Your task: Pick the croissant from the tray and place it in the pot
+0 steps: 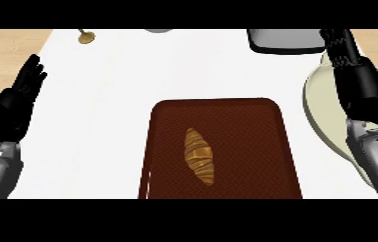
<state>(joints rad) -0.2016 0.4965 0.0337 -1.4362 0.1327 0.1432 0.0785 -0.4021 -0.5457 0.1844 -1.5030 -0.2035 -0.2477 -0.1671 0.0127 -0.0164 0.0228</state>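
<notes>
Head view: nearest, at six o'clock, a dark brown tray point(221, 151) lies on the white tabletop point(111, 111). On its middle rests the croissant point(199, 156), a golden, ridged spindle lying lengthwise, touched by nothing. At nine o'clock the left hand point(22, 98) rests open, fingers straight, empty. At three o'clock the right hand point(351, 66) stretches over the pale pot point(321, 106); I cannot tell how its fingers stand. A grey-black object point(284, 40) sits at one o'clock, a small brown item point(86, 36) at eleven.
</notes>
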